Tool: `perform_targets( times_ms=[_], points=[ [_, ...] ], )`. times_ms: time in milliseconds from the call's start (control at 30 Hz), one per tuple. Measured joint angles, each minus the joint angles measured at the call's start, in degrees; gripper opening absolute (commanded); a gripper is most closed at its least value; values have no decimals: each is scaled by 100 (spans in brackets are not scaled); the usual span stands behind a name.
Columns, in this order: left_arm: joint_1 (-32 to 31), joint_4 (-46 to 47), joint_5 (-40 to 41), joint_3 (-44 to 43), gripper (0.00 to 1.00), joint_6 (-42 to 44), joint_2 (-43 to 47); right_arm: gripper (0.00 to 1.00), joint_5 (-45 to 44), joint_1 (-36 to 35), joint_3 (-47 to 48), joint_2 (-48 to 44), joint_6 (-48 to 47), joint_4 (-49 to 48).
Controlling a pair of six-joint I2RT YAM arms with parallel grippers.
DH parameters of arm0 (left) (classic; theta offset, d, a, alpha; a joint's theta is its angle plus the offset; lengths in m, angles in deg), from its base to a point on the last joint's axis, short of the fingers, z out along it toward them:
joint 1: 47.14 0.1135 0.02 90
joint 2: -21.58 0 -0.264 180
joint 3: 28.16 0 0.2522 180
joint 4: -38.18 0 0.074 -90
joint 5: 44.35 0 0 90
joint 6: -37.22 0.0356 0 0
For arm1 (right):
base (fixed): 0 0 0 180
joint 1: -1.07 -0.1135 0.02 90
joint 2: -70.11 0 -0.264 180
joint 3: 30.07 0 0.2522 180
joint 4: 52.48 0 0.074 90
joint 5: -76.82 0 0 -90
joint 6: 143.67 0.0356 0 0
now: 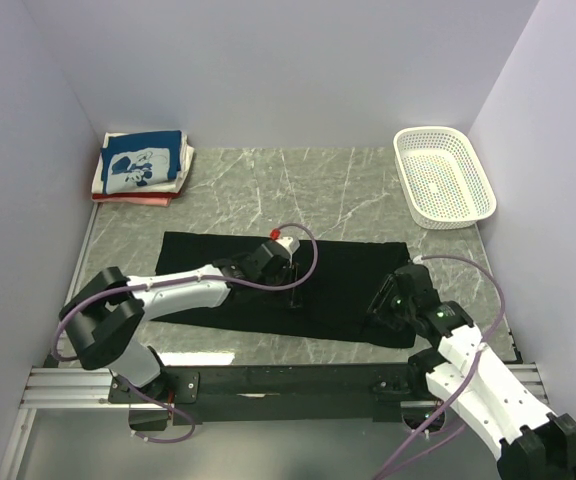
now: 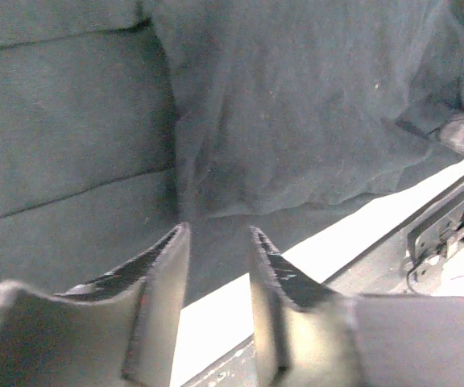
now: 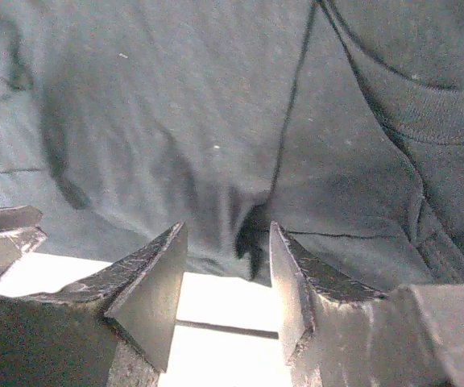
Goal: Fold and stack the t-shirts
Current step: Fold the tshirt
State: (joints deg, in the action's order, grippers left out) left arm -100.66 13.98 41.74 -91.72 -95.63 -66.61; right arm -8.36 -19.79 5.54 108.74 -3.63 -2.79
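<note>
Left tool (image 2: 216, 232) and right tool (image 3: 224, 230) both parted, nothing clamped, tips above the black t-shirt (image 1: 343, 285) lying spread on the table (image 1: 318, 190). Treat as the start of a fold: close on the hem, lift evenly, carry across, later add to the folded stack (image 1: 143, 165) far left. Sleeves and neck label hard to make out; cloth depth between fingers unclear.

Left arm (image 1: 180, 284), right arm (image 1: 465, 362): white shells, black joints, purple cables (image 1: 303, 250); left claw (image 2: 218, 234) dark, apparently scuffed.
</note>
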Motion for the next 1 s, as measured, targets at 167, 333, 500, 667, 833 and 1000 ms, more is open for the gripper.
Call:
perform_targets(
  times_ms=[167,333,500,667,833,1000],
  points=[
    [208,-146,138,7,38,22,372,51,-92,0,431,153,-138,22],
    [382,-157,271,-13,18,96,258,49,-72,0,549,802,-201,-439],
    [391,-173,444,-4,13,164,-264,49,-142,0,549,1690,-256,-918],
    [396,-234,691,188,12,142,-382,48,-278,0,656,2704,-323,-1445],
    [396,-136,835,326,8,9,-313,45,-321,-15,1222,3766,-372,-1849],
    [407,98,887,695,6,-267,-31,44,-326,-103,2111,4828,-509,-2055]
  ],
)
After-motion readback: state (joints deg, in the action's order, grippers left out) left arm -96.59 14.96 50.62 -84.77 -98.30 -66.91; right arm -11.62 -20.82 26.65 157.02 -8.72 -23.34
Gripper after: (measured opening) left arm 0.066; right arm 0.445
